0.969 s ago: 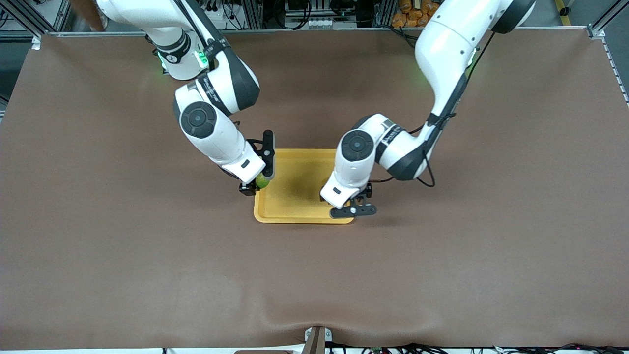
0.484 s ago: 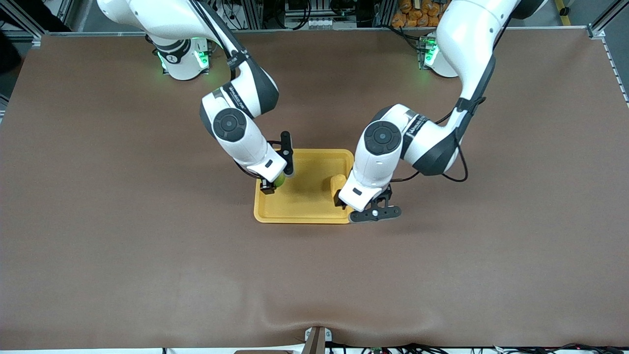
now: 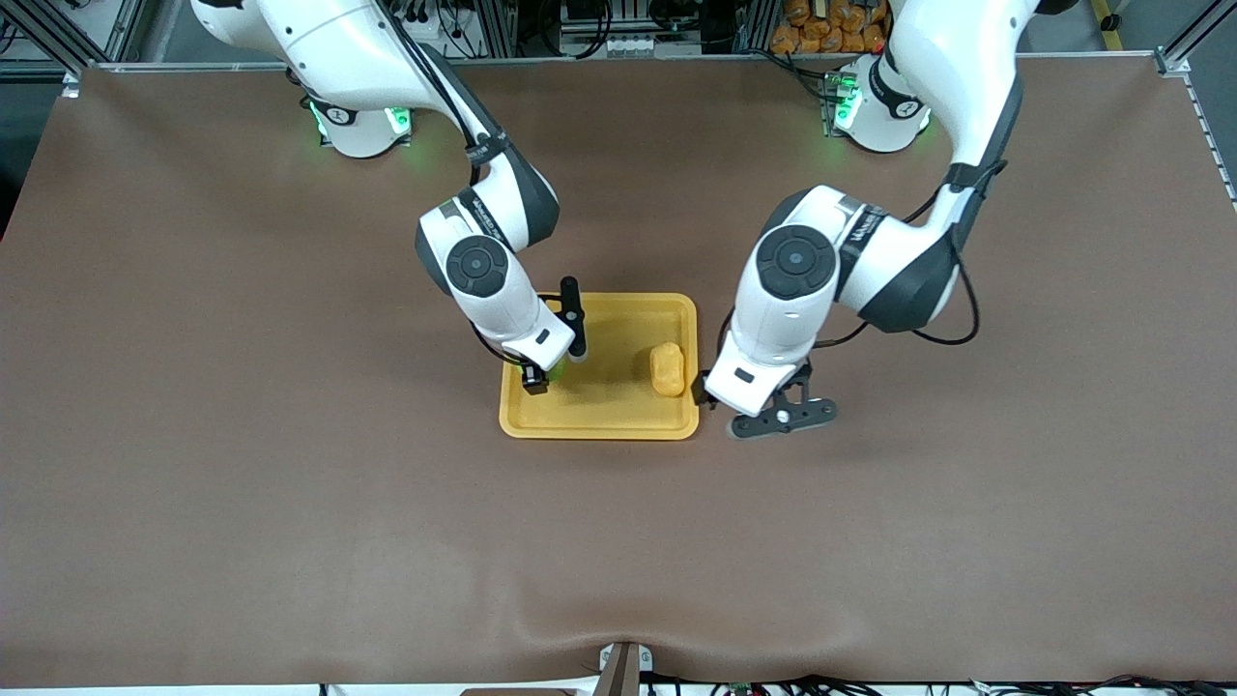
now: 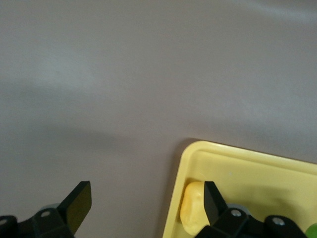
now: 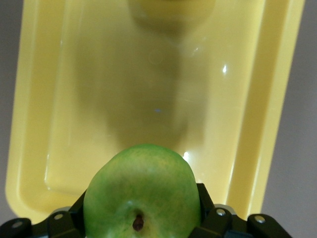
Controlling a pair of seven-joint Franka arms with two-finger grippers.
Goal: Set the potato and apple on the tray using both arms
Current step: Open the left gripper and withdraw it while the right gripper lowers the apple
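Overhead, right gripper (image 3: pixel 553 365) pinches apple (image 5: pixel 142 192) over tray (image 3: pixel 599 423).

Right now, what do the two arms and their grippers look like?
Both arms are glossy white with rounded shells, dark grey-black joint bands and round dark caps at the wrist joints. Thin black cables run along each. Their bases glow green. The left gripper and right gripper are black, two-fingered, with small silver screws on the finger mounts.

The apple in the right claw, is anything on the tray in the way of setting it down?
Nothing visible. The right claw holds the apple over bare tray floor; the potato lies apart, at the left arm's end.
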